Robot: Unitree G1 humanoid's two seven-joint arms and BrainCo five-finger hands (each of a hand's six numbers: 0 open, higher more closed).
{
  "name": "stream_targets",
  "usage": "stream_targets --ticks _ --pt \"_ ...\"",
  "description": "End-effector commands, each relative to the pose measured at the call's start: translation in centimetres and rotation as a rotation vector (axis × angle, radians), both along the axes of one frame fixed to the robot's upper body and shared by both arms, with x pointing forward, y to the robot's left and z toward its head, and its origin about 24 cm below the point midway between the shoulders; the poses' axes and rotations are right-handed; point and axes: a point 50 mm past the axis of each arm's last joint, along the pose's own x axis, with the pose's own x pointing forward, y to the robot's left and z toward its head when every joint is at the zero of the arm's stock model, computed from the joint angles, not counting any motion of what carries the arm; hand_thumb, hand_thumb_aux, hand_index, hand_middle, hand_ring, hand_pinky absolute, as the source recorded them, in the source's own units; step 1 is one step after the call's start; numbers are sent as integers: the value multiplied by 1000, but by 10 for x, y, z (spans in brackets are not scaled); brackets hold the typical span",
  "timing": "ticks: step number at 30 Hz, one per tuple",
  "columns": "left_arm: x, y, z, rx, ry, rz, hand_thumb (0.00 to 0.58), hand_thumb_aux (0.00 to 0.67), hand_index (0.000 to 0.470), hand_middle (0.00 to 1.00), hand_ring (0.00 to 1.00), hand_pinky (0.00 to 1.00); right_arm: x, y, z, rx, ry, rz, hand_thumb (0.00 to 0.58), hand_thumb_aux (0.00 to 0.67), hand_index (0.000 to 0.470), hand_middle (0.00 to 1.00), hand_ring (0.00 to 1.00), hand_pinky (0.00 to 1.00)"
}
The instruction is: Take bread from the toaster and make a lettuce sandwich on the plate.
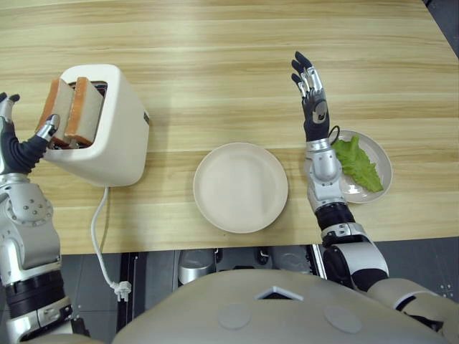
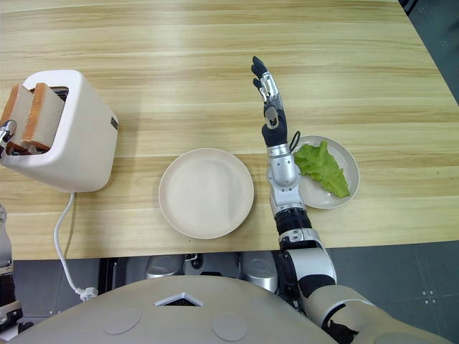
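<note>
Upper left of frame: white toaster [image 1: 107, 132] with two bread slices [image 1: 72, 111] upright in its slots; the dark label [image 1: 145, 120] on its side is too small to read. Left hand [image 1: 14, 143], fingers spread, holds nothing beside the slices. Centre: round plate [image 1: 240, 188]. Right: lettuce [image 1: 356, 161] on a small dish [image 1: 385, 168]; right hand [image 1: 312, 104] flat and outstretched just beside it. Light wood-grain desk [image 1: 215, 57]; dark floor [image 2: 437, 36] at upper right.

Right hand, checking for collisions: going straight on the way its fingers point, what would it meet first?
Nothing as far as shown: the right hand points away over bare table, toward its far edge. Height above the wood is unclear.
</note>
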Motion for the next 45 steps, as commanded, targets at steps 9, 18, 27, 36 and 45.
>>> stream_targets --ticks 9,18,27,36,45 --pt "9 -7 -11 -41 40 -37 580 670 460 0 0 0 -1 -2 -3 -3 11 -7 0 0 0 0 0 0" --pt "13 -16 -12 -61 32 -81 580 670 460 0 0 0 0 0 -3 -7 11 -5 0 0 0 0 0 0" --pt "9 -27 83 151 -382 -106 580 670 460 1000 1000 1000 1 -2 0 1 2 -19 0 0 0 0 0 0" --pt "15 -65 145 265 -660 -264 580 670 460 1000 1000 1000 1 -21 24 -37 -132 -99 0 0 0 0 0 0" --pt "54 -163 95 -301 -339 -953 580 670 460 1000 1000 1000 -38 -111 42 -555 -332 -447 0 0 0 0 0 0"
